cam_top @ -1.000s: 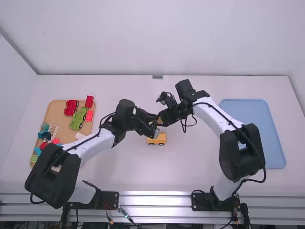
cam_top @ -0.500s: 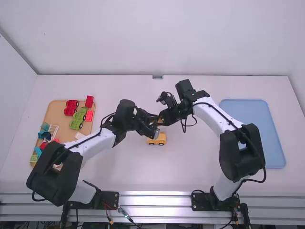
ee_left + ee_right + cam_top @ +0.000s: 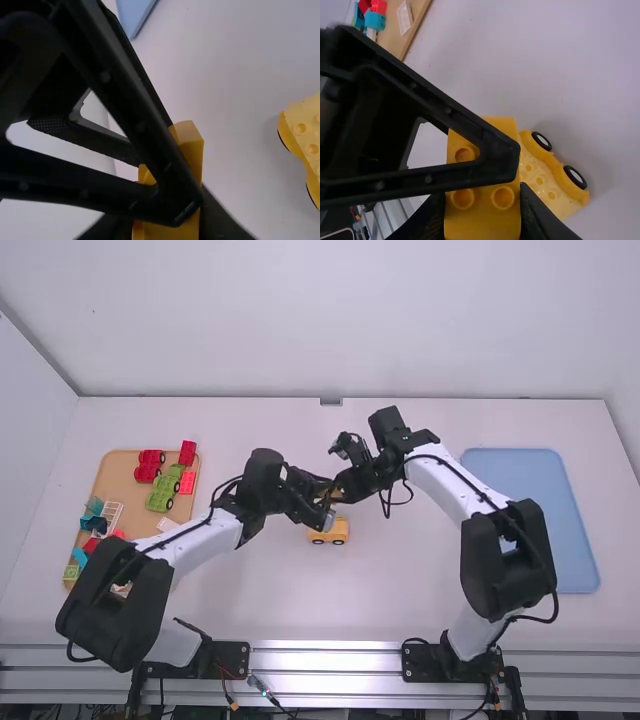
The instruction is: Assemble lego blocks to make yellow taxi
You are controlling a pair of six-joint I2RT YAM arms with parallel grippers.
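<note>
high view: a yellow block (image 3: 482, 215) is clamped in the closed fingers of right hand, while the fingers of left hand (image 3: 323, 506) are opening around it; nearby, the car (image 3: 330, 532) is set on the surface (image 3: 380, 590), long axis left to right.

The left wrist view crops the yellow car base (image 3: 309, 136).
</note>
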